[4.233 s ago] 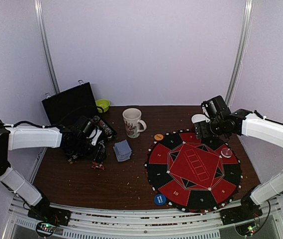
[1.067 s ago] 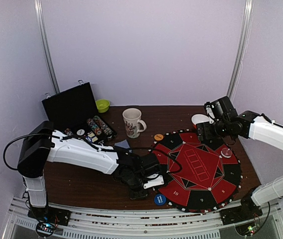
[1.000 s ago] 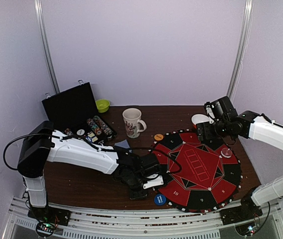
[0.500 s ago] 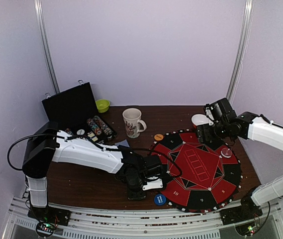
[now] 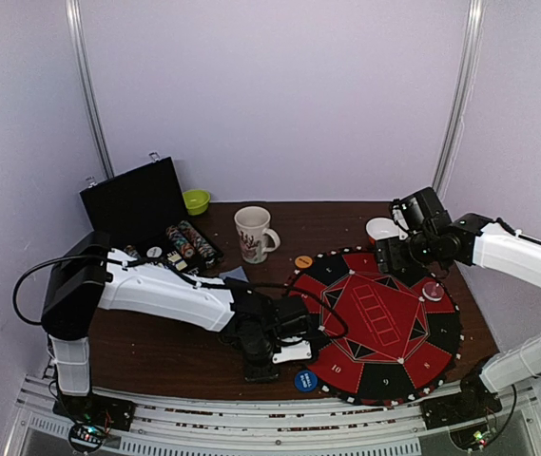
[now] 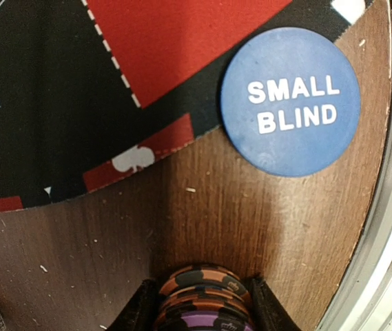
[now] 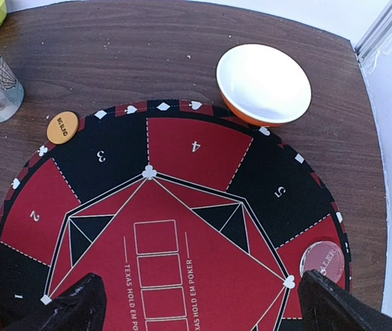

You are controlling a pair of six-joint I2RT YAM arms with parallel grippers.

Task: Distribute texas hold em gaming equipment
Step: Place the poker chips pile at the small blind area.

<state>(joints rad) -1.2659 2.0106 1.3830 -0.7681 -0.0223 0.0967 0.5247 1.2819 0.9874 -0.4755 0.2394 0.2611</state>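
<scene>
My left gripper is shut on a short stack of poker chips, orange-and-black with a purple one. It holds them low over the bare wood by the near left rim of the round poker mat. The blue SMALL BLIND disc lies just beyond, half off the mat's rim. In the top view the left gripper sits left of that blue disc. My right gripper hangs open above the mat's far side. An orange disc and a clear dealer disc lie at the rim.
A white bowl touches the mat's far edge. A patterned mug stands behind the mat, and a green bowl sits beside the open black case with rows of chips. Grey-blue cards peek out behind the left arm.
The left arm has swung from the chip case to the mat's near left rim with chips in its jaws. Over the last second it settled slightly lower. The right arm barely moved.
</scene>
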